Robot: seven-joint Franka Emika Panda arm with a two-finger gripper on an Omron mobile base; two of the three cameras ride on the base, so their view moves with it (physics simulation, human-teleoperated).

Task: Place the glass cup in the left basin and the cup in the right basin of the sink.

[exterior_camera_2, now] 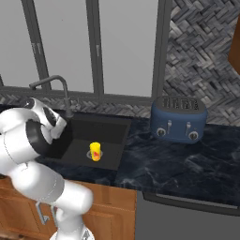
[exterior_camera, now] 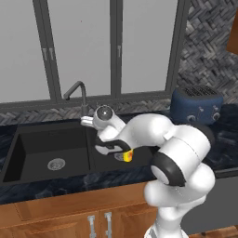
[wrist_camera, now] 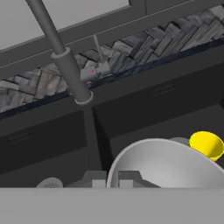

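Note:
In the hand view the glass cup (wrist_camera: 166, 168) shows as a wide pale rim right at the fingertips, and my gripper (wrist_camera: 111, 178) is shut on its left wall. It hangs just right of the sink's divider (wrist_camera: 89, 131), in front of the tap (wrist_camera: 65, 65). The yellow cup (exterior_camera_2: 95, 151) stands upright in the right basin (exterior_camera_2: 110, 136) by its drain; my arm partly hides this cup (exterior_camera: 127, 155) in the left base view. It also peeks out beyond the glass rim as a yellow cup (wrist_camera: 206, 143). The left basin (exterior_camera: 42, 148) holds only its silver drain (exterior_camera: 56, 163).
A grey gooseneck tap (exterior_camera: 79, 90) rises behind the divider of the black sink. A blue toaster (exterior_camera_2: 179, 119) stands on the dark marble counter (exterior_camera_2: 178, 164) to the right. Windows and a herringbone backsplash close off the back.

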